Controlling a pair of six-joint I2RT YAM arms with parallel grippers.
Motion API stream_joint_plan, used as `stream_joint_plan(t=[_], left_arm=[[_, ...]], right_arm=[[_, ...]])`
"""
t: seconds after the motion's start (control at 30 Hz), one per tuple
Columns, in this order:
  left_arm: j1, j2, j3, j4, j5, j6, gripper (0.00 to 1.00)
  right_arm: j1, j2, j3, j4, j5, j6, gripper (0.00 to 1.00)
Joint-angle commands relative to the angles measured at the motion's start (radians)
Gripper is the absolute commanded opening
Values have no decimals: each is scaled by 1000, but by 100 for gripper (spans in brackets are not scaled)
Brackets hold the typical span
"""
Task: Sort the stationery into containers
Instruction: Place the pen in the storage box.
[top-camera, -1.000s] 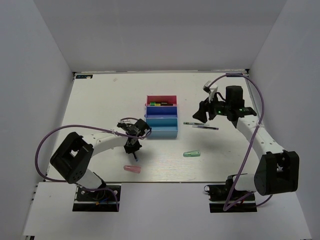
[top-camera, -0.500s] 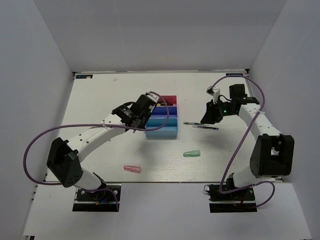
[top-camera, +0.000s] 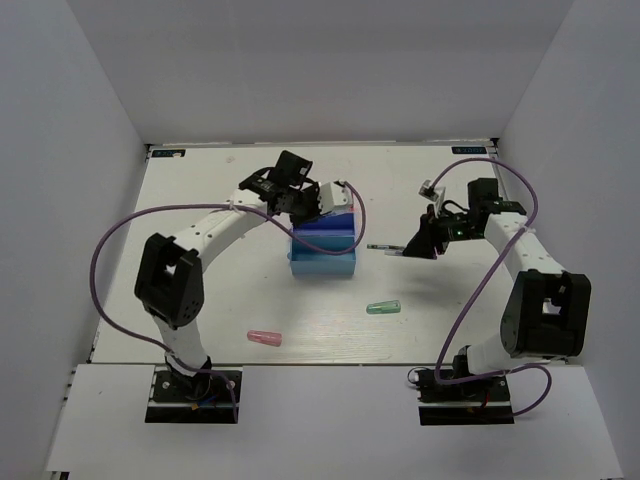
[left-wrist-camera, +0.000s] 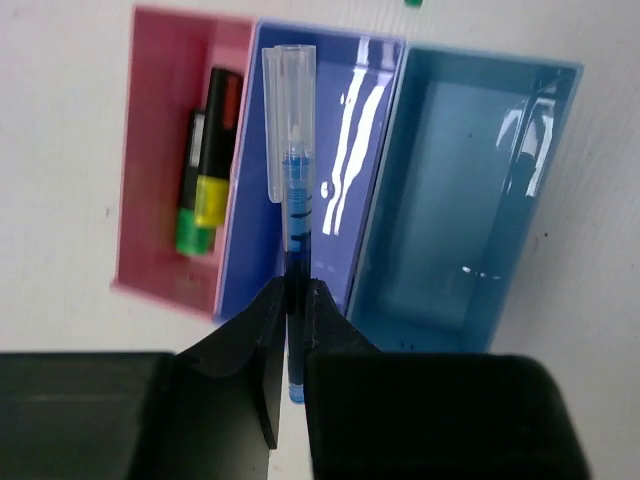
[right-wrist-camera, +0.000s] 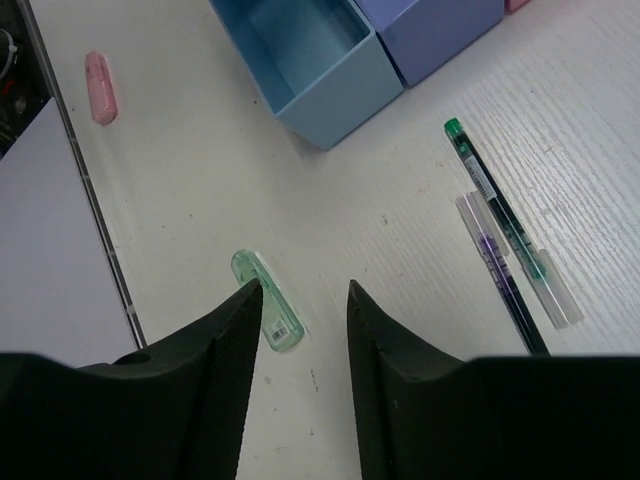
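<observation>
Tabletop (top-camera: 190, 290): carrying trays (top-camera: 323, 264) mid-frame.
Left gripper (left-wrist-camera: 296, 300): clamping blue pen (left-wrist-camera: 296, 190), seemingly over dark blue tray (left-wrist-camera: 350, 140).
Right gripper (right-wrist-camera: 305, 295): hovering, jaws apart.

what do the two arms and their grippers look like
The left arm and right arm both have white links, chunky black joint housings and black base plates. A purple cable loops loosely along each arm. The left gripper and right gripper are matte black, each with two wedge-shaped fingers.
</observation>
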Motion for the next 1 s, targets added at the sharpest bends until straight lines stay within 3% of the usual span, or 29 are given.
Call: stream_joint_plan(t=[0.0,0.23,0.33,0.37,0.47,0.6,0.67,0.7,0.73,0.77,0.8,0.87,0.9,0.97], left_arm=[[3,54,92,-6,156,138,0],[1,154,181,12,131,164,0],[7,176,189,20,122,163,13],[9,174,181,22,126,148,30],[9,156,131,81,108,132,49],[15,113,77,167,94,77,59],[18,72,61,181,94,56,59],[18,56,54,187,84,-8,53],[18,24,54,180,84,-36,41],[15,-25,49,174,77,-70,21],[12,-68,25,169,56,-201,0],[-6,-138,-1,119,18,-352,0],[-12,-183,-15,65,-4,-436,0],[-32,-255,-49,-34,-24,-530,27]], right_arm=[[-35,-51,-22,2,-67,-68,44],[-66,-63,-47,38,-69,-53,52],[-86,-61,-41,38,-63,-53,62],[-87,-60,-39,35,-63,-53,65],[-101,-52,-36,35,-43,-54,76],[-103,-49,-32,33,15,-114,78],[-101,-43,-42,32,54,-172,73],[-98,-37,-45,29,57,-309,72],[-98,-20,-49,16,93,-359,70],[-90,0,-44,7,103,-457,64],[-90,15,-36,-2,111,-547,58],[-77,86,0,-16,170,-621,41],[-77,104,37,-25,195,-636,38],[-70,174,95,-22,239,-668,36]])
